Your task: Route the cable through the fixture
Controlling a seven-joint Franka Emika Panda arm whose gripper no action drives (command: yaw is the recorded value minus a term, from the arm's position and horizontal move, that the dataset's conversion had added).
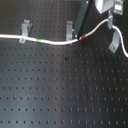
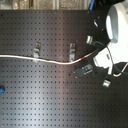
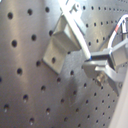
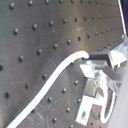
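Note:
The cable (image 1: 55,42) is a thin white cord that enters from the first exterior view's left, carries a green band (image 1: 39,39) and a red band (image 1: 85,36), then rises to my gripper (image 1: 108,21). The gripper is shut on the cable just past the red band, at the first exterior view's upper right. In the second wrist view the cable (image 4: 55,75) runs into the closed fingertips (image 4: 95,59). Three metal clip fixtures stand in a row: left (image 1: 24,30), middle (image 1: 70,29), right (image 1: 115,42). The cable passes the bases of the left and middle clips. The second exterior view shows the cable (image 2: 60,61) and the gripper (image 2: 100,51).
The black perforated board (image 1: 60,90) fills both exterior views. A slack loop of cable (image 1: 124,51) trails beyond the right clip. The first wrist view shows one clip (image 3: 60,42) close beside a fingertip (image 3: 102,62). A small blue object (image 2: 2,90) lies at the second exterior view's left edge.

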